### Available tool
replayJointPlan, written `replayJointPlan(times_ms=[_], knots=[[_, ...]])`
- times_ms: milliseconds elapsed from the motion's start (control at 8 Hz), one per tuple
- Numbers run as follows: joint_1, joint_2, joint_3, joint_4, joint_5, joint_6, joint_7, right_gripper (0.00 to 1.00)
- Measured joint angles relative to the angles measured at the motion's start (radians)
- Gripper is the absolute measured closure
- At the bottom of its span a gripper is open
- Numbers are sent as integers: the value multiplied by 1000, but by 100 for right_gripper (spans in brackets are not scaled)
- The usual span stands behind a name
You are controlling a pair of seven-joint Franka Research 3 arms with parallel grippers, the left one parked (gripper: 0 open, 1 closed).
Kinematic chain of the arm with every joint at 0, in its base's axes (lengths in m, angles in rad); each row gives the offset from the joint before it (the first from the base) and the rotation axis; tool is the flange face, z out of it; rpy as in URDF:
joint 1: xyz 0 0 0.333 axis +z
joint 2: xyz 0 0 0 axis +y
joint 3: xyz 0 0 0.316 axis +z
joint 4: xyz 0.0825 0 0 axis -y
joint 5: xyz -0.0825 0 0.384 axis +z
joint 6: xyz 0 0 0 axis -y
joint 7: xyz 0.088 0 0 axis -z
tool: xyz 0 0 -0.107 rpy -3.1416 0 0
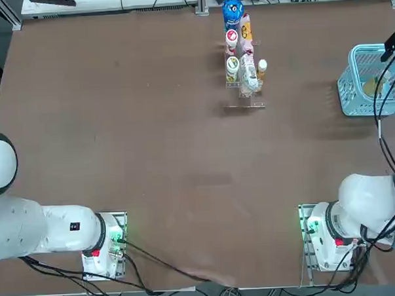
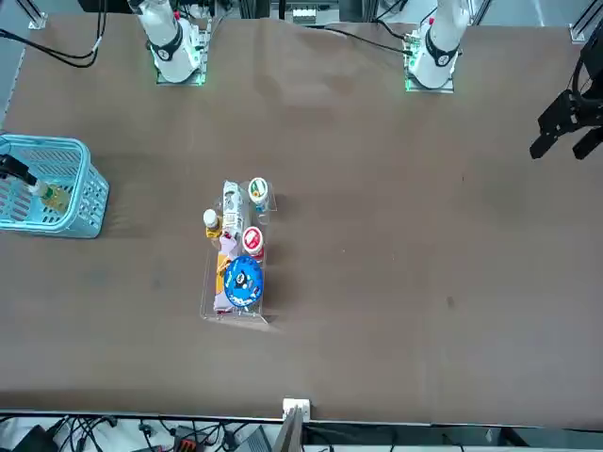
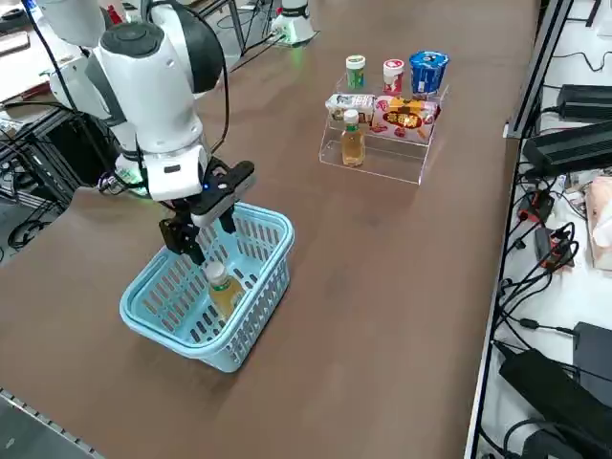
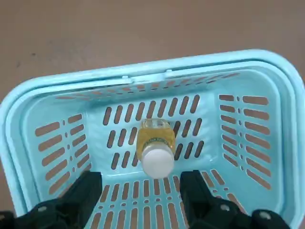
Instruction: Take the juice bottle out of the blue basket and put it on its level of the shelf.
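White Franka arms with black grippers and trailing black cables

The right arm (image 3: 153,86) is built of glossy white rounded shells with a black cap at its upper joint, and a small blue light glows on the white wrist block. The right gripper (image 3: 203,228) is matt black, its two blocky fingers (image 4: 83,191) showing small round screw heads near their bases. Black cables loop from the wrist over the arm towards 12 o'clock. In the top view each base (image 1: 327,237) sits on a square metal plate lit green, with a red mark on its collar; the left arm (image 1: 37,230) carries a small black square marking, and black cables run off towards 6 o'clock.
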Motion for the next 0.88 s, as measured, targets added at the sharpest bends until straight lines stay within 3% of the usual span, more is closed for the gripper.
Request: replayJointPlan(times_ms=[875], knots=[[-15, 84, 1, -2, 46, 68, 0, 0]])
